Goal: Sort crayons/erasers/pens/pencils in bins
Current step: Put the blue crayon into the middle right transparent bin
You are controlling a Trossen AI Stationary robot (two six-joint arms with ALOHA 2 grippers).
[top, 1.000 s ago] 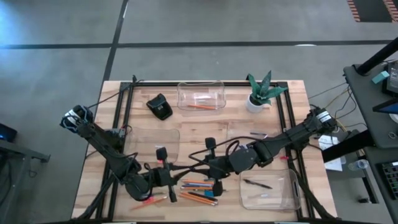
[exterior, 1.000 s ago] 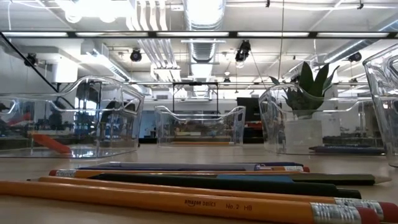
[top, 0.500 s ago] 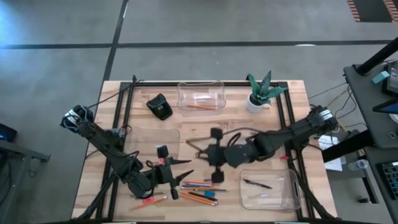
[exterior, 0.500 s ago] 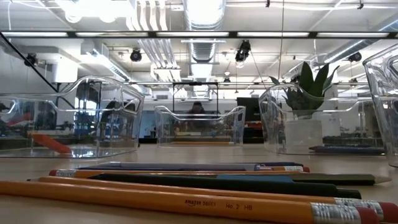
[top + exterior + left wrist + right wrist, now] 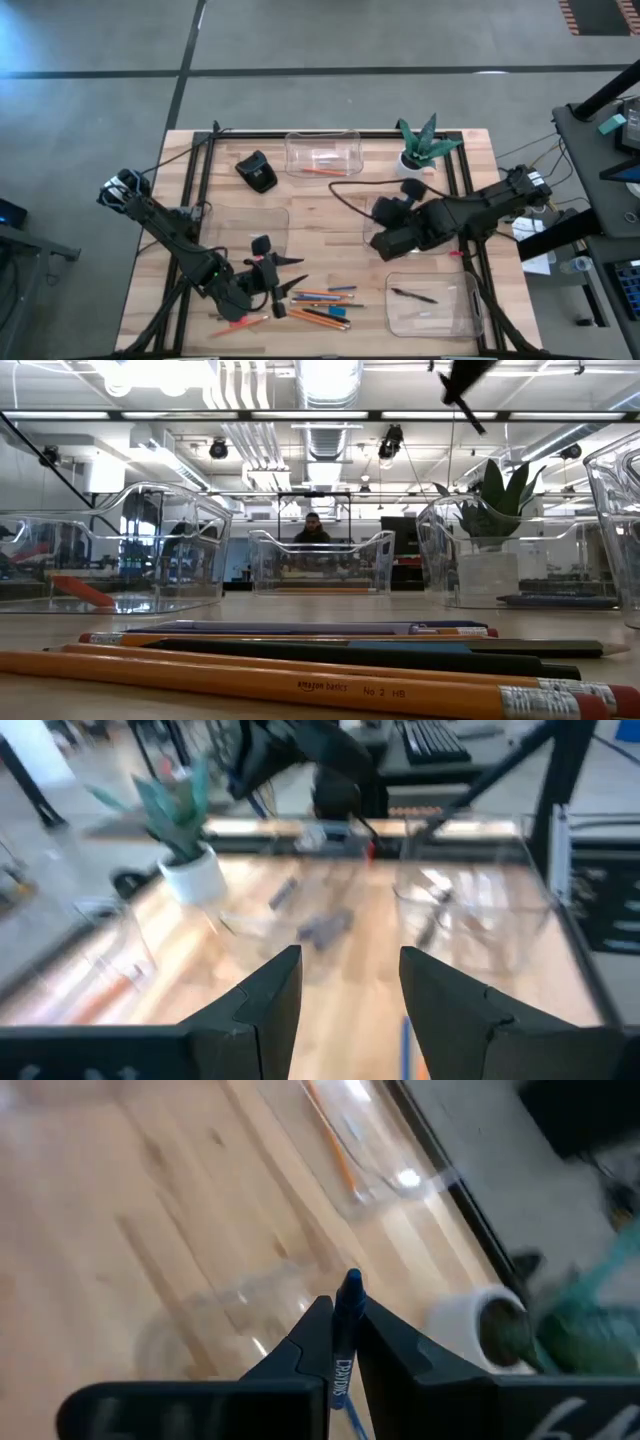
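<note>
The wooden table [image 5: 330, 200] bears bins [image 5: 322, 153], pencils [image 5: 318, 297] (perhaps pens too) and a plant pot [image 5: 408, 166].

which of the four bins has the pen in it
The bin at the table's front right, nearest the camera side: a black pen lies inside it. The far middle bin holds an orange pencil instead; I see no pen in the other two.

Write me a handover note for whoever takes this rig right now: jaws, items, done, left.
Right gripper: jaws shut on a blue crayon, held above the table's middle-right.
Left gripper: jaws open, empty, at the near-left by the loose pile.
Done: orange pencil in the clear far bin; black pen in the clear near-right bin.
Left: bin the crayon; sort the loose orange pencils, dark pens and crayons lying near-centre.
</note>
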